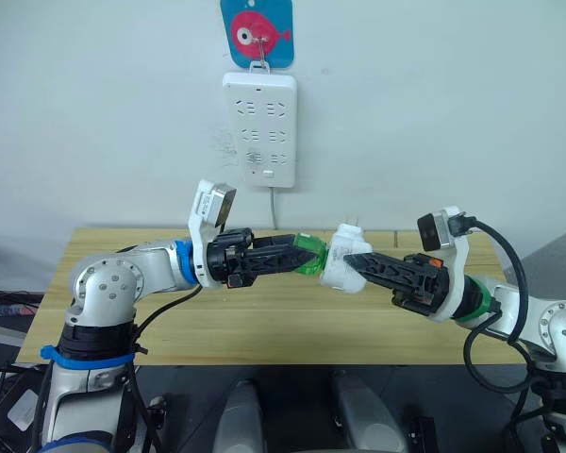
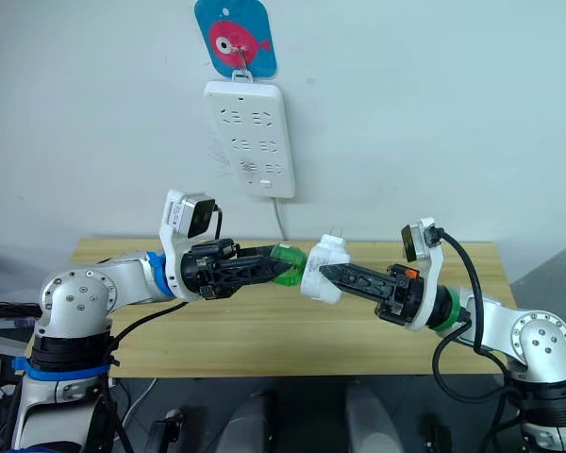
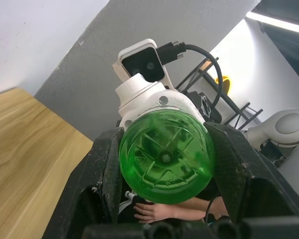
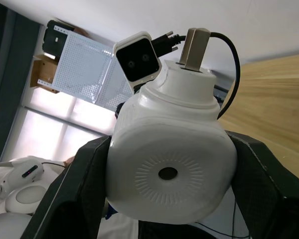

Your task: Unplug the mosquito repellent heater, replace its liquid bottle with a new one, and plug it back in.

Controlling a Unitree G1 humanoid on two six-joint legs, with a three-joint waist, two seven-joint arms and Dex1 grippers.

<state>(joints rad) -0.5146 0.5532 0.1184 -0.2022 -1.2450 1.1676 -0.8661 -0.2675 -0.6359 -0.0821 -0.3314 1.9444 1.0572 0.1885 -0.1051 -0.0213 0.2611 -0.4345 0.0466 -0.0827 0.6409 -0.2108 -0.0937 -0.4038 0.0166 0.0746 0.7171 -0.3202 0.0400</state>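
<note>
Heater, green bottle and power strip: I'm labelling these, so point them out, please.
heater (image 1: 337,267), left eye view, white body.
green bottle (image 1: 307,256), left eye view, side wall.
power strip (image 1: 259,127), left eye view, front face.

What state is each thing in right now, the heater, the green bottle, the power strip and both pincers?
Mosquito repellent heater: unplugged, held in the air above the table, prongs up.
Green bottle: held against the heater; whether it is screwed in, cannot tell.
Power strip: hanging on the wall, nothing plugged into its sockets.
Left pincer: shut on the green bottle.
Right pincer: shut on the heater.
</note>
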